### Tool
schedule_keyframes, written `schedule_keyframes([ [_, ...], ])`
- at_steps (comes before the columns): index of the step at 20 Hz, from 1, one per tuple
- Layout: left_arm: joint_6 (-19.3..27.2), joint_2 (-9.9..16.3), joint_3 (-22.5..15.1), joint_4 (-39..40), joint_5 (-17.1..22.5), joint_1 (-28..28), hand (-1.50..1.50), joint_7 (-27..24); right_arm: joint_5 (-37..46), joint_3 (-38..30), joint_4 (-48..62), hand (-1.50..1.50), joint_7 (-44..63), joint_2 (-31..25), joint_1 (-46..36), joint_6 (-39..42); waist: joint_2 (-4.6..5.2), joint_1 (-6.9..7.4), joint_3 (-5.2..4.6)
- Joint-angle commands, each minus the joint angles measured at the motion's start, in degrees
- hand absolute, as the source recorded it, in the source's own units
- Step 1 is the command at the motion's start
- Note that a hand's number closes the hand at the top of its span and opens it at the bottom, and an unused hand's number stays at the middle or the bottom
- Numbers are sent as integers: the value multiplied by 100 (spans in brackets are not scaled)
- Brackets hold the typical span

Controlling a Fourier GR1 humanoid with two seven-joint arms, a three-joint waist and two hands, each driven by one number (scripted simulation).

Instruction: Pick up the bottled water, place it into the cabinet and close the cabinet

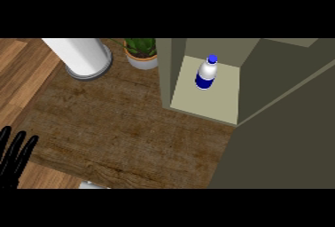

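Only one hand [14, 156] showed, at the lower left edge of the frame: black fingers pointing up, straight and slightly spread, holding nothing and touching nothing that could be seen. From its place at the left, it was the left hand; the right hand appeared nowhere in the frame.

The bottled water [207, 73] stood upright far from that hand, in the upper right of the frame. It had a blue cap and a blue band around a white body, and it rested on the pale shelf inside the open cabinet [274, 133], whose dark olive walls filled the right side.

A dark wooden counter [124, 133] spread across the middle. At the upper left stood a white cylinder [83, 55], and beside it, near the cabinet's left wall, a potted plant [141, 52]. Lighter wood flooring showed along the left.
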Motion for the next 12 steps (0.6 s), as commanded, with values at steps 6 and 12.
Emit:
schedule_keyframes([
  [6,-146,90,144,79,146,11,-150,33,200,730,-33,150,921,-90,-907,238,-10,21,-23],
  [12,-208,171,208,99,181,-26,-150,85,37,698,112,150,1028,108,-1289,127,29,-20,-16],
])
